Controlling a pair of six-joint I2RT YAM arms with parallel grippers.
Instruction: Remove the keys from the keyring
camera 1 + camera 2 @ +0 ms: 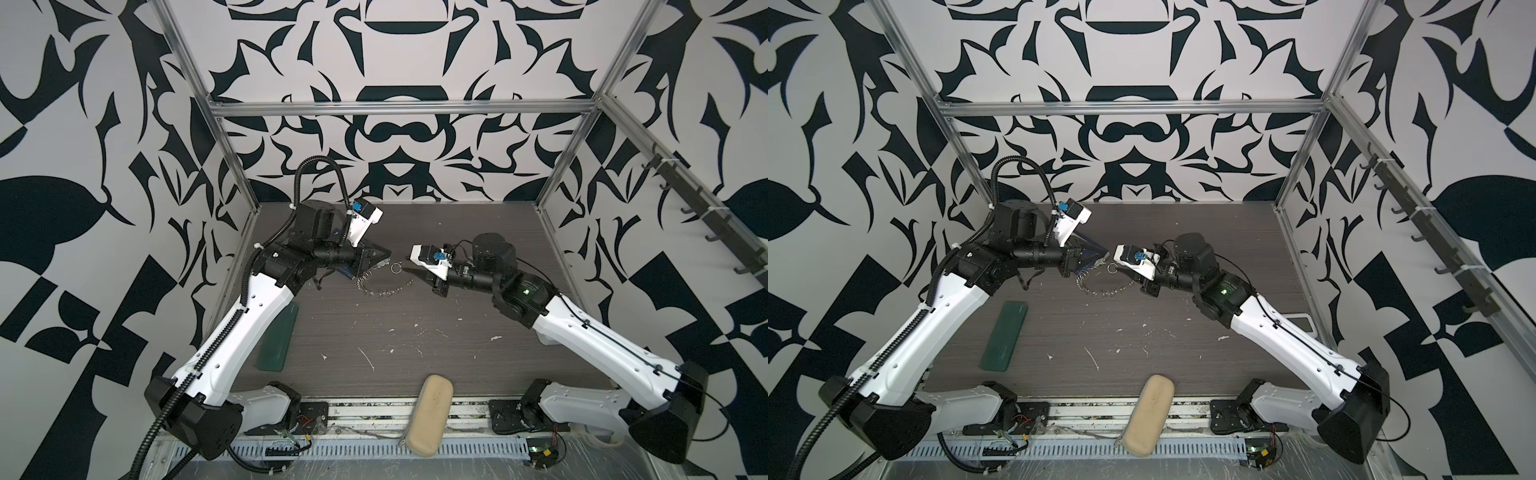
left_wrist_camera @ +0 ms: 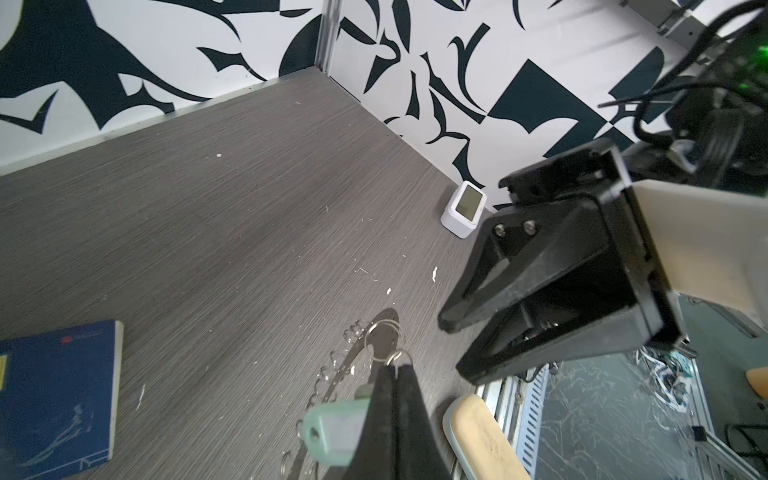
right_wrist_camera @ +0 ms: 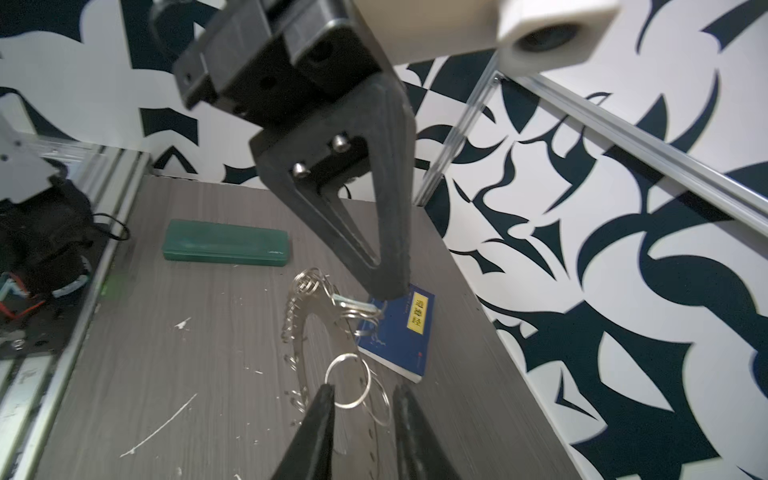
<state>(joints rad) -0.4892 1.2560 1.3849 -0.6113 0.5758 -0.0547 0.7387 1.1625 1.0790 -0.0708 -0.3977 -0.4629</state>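
The keyring (image 1: 384,291) (image 1: 1100,291) is a flat grey ring with several small wire rings along its rim. It hangs in the air above mid-table. My left gripper (image 1: 390,252) (image 2: 395,368) is shut on the keys at one end. Small wire rings show at its tips in the right wrist view. The mint-green tag (image 2: 332,428) sticks out beside the fingers. My right gripper (image 1: 408,272) (image 3: 365,390) is open just right of the keyring. A larger wire ring (image 3: 348,380) (image 1: 395,267) stands upright against one of its fingertips.
A blue book (image 2: 54,395) (image 3: 399,332) lies under the left gripper. A green case (image 1: 276,336) sits at the left and a beige case (image 1: 428,411) at the front edge. A small white device (image 2: 463,210) stands by the right wall. White specks dot the table.
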